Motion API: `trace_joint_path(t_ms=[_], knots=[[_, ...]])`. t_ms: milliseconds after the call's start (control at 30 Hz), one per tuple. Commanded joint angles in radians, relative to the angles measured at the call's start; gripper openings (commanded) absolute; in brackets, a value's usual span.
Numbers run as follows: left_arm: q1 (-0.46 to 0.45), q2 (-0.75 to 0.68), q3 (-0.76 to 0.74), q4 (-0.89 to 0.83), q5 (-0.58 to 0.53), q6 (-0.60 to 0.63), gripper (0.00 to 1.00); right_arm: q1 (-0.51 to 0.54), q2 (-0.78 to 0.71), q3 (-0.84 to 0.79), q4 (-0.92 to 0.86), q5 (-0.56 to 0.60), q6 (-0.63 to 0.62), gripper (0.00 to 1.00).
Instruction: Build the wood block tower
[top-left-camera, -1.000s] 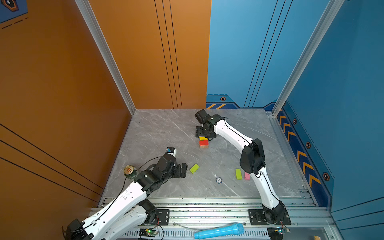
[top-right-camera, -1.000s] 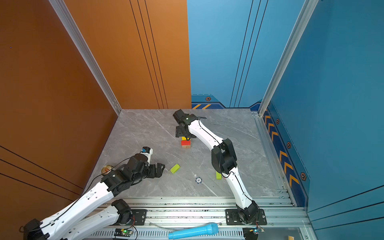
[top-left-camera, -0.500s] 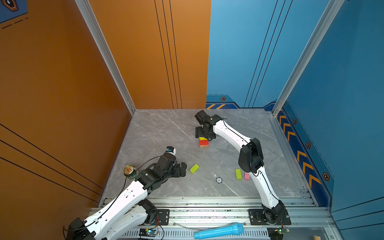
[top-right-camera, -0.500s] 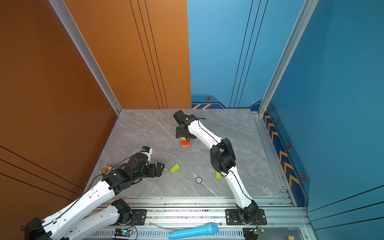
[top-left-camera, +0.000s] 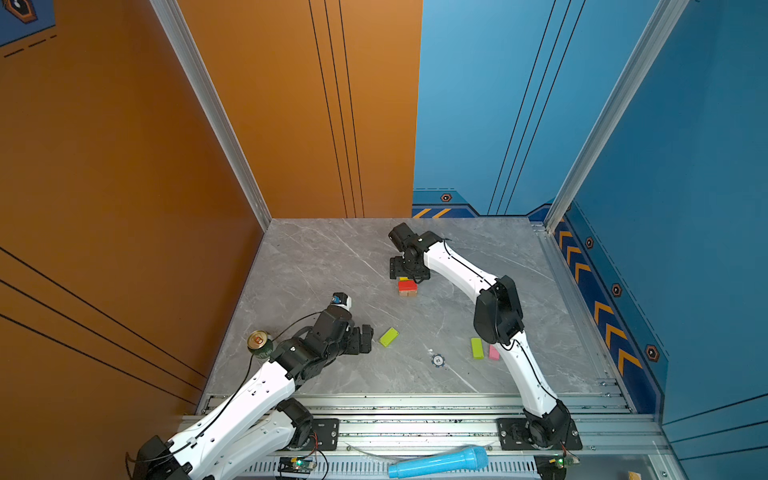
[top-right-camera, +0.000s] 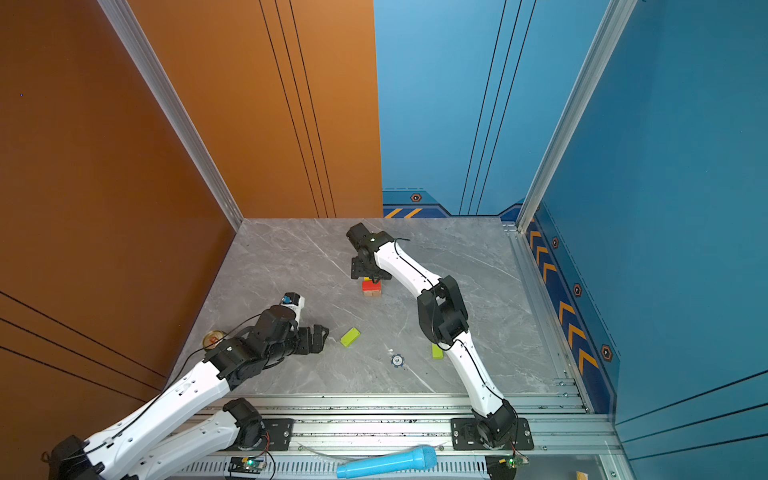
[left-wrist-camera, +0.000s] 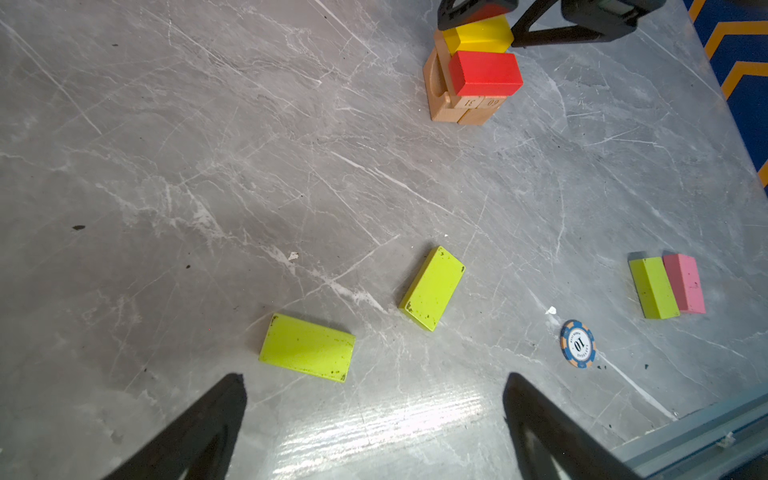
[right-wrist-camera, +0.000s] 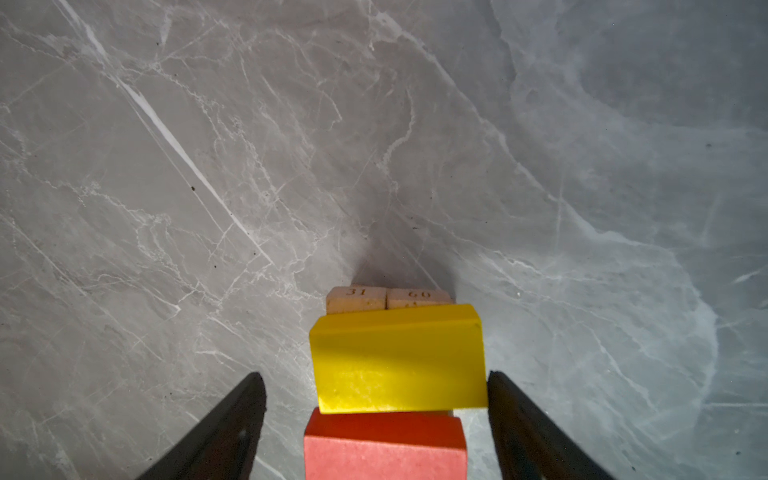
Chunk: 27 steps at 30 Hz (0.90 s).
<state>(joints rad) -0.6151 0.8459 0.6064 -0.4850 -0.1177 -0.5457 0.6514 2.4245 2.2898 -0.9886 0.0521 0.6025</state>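
Okay, seeing the tower (left-wrist-camera: 473, 83) toward the far edge of the tabletop (top-left-camera: 324, 257), with the right gripper (right-wrist-camera: 374, 376) spread loose around its top yellow block (right-wrist-camera: 395, 361), not clamping. Same for the left gripper (left-wrist-camera: 374, 376): gaping, empty, just short of a lime green block (left-wrist-camera: 307, 347) toward the near edge.

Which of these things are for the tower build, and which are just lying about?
For the job: tower (tan base, red and yellow above); three loose lime green blocks; pink block.
Lying about: green drink can; poker chip; blue microphone.
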Motion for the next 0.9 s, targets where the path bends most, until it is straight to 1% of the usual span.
trace_joint_path(t_ms=[0, 767, 867], knots=[[0.011, 0.001, 0.029, -0.001, 0.02, 0.009, 0.98, -0.003, 0.014, 0.03, -0.033, -0.011, -0.008, 0.85], [0.012, -0.002, 0.021, -0.001, 0.02, 0.005, 0.98, 0.004, -0.006, 0.018, -0.043, -0.008, -0.009, 0.84], [0.013, -0.005, 0.019, -0.001, 0.02, 0.004, 0.98, 0.004, -0.002, 0.016, -0.047, 0.0, -0.006, 0.83]])
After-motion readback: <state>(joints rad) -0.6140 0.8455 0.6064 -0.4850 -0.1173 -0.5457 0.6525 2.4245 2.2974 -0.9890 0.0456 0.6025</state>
